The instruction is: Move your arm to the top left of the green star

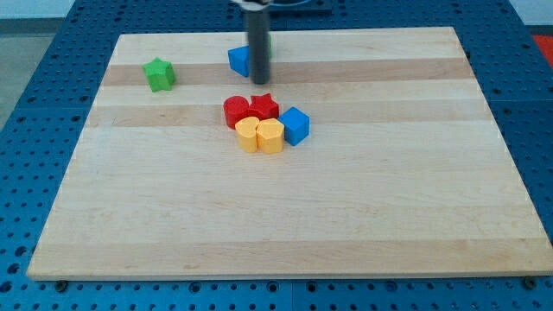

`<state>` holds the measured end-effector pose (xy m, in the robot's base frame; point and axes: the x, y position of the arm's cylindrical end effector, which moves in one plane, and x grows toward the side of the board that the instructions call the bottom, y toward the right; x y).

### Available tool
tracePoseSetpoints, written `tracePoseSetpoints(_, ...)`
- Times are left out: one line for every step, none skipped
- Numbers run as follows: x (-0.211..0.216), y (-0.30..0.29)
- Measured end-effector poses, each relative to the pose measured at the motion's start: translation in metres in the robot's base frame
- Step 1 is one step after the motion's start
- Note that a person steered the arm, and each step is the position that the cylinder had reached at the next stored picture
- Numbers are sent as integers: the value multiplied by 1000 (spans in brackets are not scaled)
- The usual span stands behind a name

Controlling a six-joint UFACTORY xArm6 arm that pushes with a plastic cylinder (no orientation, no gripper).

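Observation:
The green star lies on the wooden board near the view's top left. My rod comes down from the view's top and my tip rests on the board well to the right of the star, right beside a blue block. A bit of another green block shows behind the rod. My tip is not touching the green star.
A cluster sits just below my tip: a red round block, a red star, a blue cube and two yellow blocks. The blue perforated table surrounds the board.

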<state>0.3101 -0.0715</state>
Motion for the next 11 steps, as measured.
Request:
tracePoseSetpoints(2,-49)
tracePoseSetpoints(-10,-88)
tracePoseSetpoints(-41,-117)
tracePoseSetpoints(-72,-148)
tracePoseSetpoints(-91,-177)
tracePoseSetpoints(-96,-190)
tracePoseSetpoints(-96,-194)
tracePoseSetpoints(-91,-224)
tracePoseSetpoints(-87,-234)
tracePoseSetpoints(-60,-231)
tracePoseSetpoints(-59,-218)
